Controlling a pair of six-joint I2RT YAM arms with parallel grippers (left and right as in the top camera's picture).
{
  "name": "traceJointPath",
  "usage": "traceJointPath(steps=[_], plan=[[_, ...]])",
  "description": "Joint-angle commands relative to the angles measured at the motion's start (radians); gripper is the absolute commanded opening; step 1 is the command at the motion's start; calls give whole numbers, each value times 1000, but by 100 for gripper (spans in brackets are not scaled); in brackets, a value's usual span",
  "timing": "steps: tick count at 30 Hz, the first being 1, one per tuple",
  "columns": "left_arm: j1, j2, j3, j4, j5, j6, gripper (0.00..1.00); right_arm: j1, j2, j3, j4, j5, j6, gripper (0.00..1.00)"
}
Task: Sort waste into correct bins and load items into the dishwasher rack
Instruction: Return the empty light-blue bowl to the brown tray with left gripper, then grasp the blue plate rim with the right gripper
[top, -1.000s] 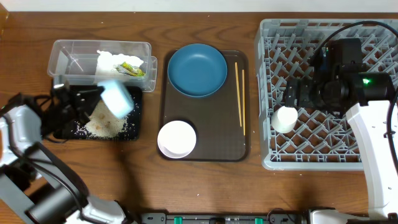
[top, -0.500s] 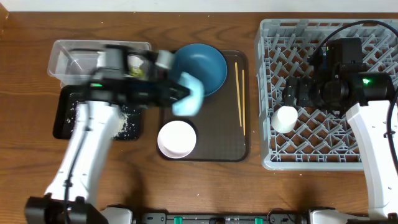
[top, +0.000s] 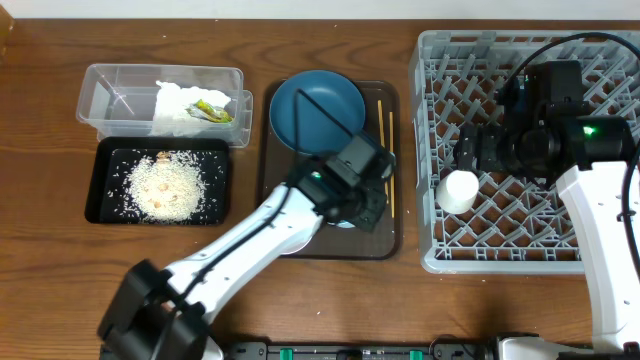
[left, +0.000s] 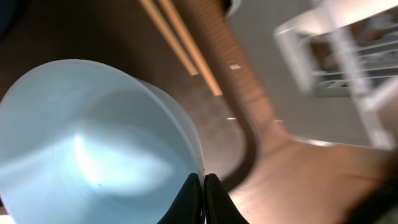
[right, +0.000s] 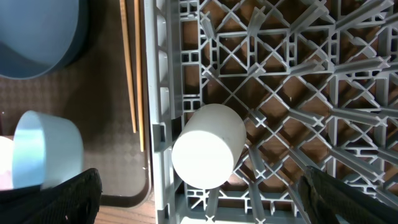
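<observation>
Brown tray (top: 380, 240) carries one dish (top: 317, 112), two chopsticks (top: 385, 120) and one white bowl (right: 4, 167), mostly hidden, with one light-blue bowl (right: 43, 152) over it. Left of it: one tub (top: 110, 95), one black tray (top: 95, 180), one napkin (top: 180, 105), one wrapper (top: 212, 110), one rice heap (top: 165, 188). Right: one rack (top: 430, 150), one cup (top: 458, 190).

Tub (top: 110, 95): clear, rectangular, upright, far left. Holds napkin (top: 178, 103), white and crumpled, with wrapper (top: 212, 109), yellow-green, against it.
Black tray (top: 100, 200): shallow, touching the tub's near side. Holds rice (top: 165, 186), heaped with loose grains scattered around.
Dish (top: 315, 108): dark blue, round, upright on brown tray (top: 268, 150).
Chopsticks (top: 385, 130): thin wooden pair, parallel, just right of the dish.
Light-blue bowl (left: 93, 143): held tipped on its side over the brown tray.
White bowl (right: 4, 165): mostly hidden.
Rack (top: 520, 60): grey lattice crate, far right.
Cup (right: 208, 146): white, standing on end at the rack's left wall.
</observation>
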Motion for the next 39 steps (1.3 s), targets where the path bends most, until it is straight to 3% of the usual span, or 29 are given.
traceJointPath(steps=[1,9,13,14,24,29,35,39], plan=[[-21,46,14,6,-154,-16,6,-6,-6,13,0,-8,-15,99],[-26,95,15,17,-151,-16,9,-6,-6,13,0,-8,-15,99],[-26,95,15,19,-143,-16,17,-6,-6,13,0,-8,-15,99],[-26,93,15,21,-137,-17,24,-6,-6,13,1,-8,-15,98],[-11,-8,35,21,-123,-22,45,-6,-6,13,8,-34,-15,99],[51,-106,35,2,-117,-27,46,-5,-6,13,48,-154,-15,99],[163,-193,35,-36,-111,-31,46,75,6,9,141,-228,-11,89],[273,-225,35,-52,18,-31,51,184,57,9,191,-220,1,85]])
